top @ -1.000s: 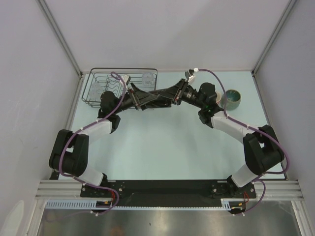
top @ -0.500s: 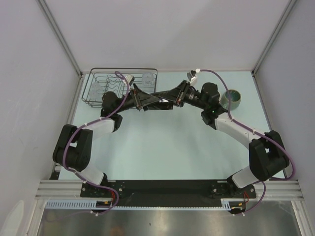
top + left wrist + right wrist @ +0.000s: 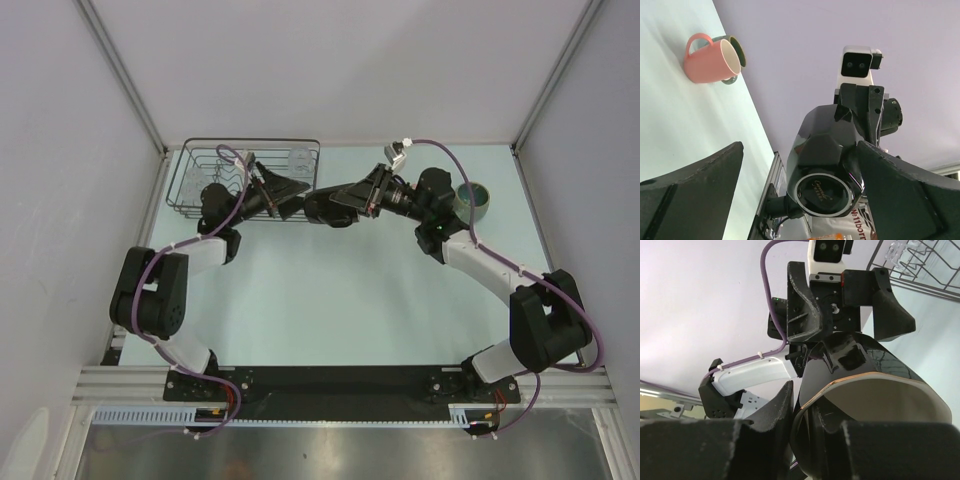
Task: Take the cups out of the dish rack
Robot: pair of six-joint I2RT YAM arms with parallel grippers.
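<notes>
Holding black mug [image 3: 865, 365] clamped in right jaws; left jaws spread wide, empty, beside dish rack [image 3: 205, 160].

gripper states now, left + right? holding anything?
Left gripper: open, holding nothing.
Right gripper: closed on the black mug.
</notes>
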